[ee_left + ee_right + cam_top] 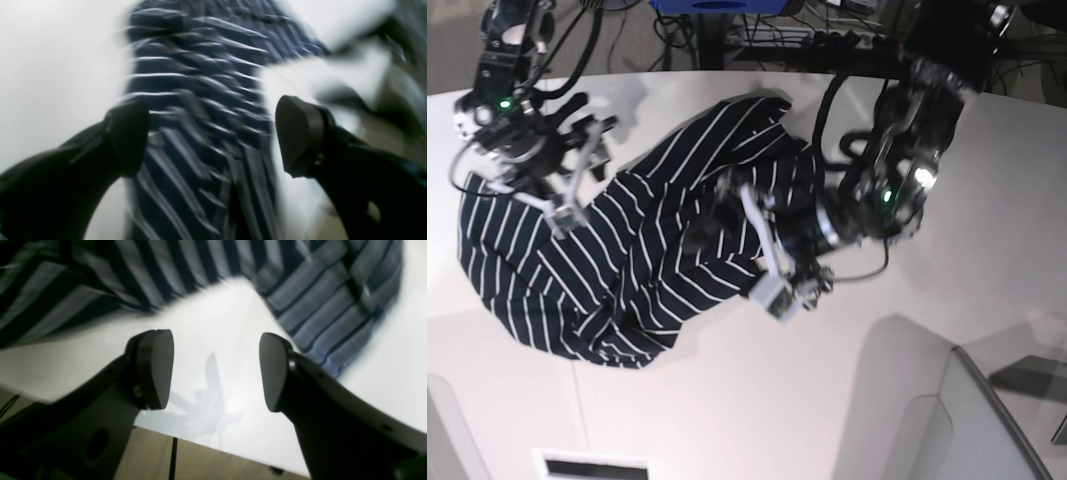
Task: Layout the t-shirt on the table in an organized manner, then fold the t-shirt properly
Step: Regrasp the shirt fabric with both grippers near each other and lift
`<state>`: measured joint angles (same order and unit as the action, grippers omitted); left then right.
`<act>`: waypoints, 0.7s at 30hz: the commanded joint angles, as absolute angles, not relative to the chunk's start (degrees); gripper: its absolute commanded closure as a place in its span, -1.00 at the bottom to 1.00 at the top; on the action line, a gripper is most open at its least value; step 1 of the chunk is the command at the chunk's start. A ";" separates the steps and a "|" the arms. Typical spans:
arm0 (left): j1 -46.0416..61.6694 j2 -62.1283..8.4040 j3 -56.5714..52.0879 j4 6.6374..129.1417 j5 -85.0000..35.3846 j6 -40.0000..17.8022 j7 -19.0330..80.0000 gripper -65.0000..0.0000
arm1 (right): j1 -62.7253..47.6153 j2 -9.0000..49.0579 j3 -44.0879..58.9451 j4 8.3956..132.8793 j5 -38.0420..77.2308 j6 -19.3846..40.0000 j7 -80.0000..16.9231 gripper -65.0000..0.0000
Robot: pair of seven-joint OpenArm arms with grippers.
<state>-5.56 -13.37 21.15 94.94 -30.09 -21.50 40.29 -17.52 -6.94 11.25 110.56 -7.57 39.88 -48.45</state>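
The dark navy t-shirt with thin white stripes lies crumpled and bunched on the white table, left of centre. My left gripper is open over the shirt's right side. In the blurred left wrist view its fingers stand wide apart with striped cloth between and beneath them, nothing held. My right gripper is open at the shirt's upper left part. In the right wrist view it is over bare table, with cloth beyond it and to the right.
The table's edge with floor below shows in the right wrist view. Cables and equipment lie behind the table. A grey panel stands at the lower right. A thin dark seam runs down the tabletop.
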 commanded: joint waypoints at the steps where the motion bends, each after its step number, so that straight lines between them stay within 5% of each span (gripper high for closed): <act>1: -9.01 -11.56 20.97 92.53 -31.34 -21.67 38.90 -0.74 | -17.19 -7.25 8.40 111.60 -6.73 40.00 -47.34 -0.09; 4: -16.57 -7.25 23.60 81.71 -28.35 -21.67 38.29 -0.36 | -17.19 -7.25 0.75 110.73 -6.73 40.00 -47.34 0.36; 7: -22.02 -3.30 29.49 70.90 -22.73 -21.67 31.08 0.61 | -16.13 -7.25 -5.14 108.79 -6.73 40.00 -47.25 0.99; 8: -23.60 -1.98 31.52 67.12 -21.41 -21.67 28.70 0.99 | -15.78 -7.25 -6.46 107.74 -6.73 40.00 -47.25 1.00; 21: -33.27 7.60 43.38 27.38 -19.74 -21.32 7.78 1.00 | -7.78 -6.90 -4.44 83.91 9.54 40.00 -46.73 1.00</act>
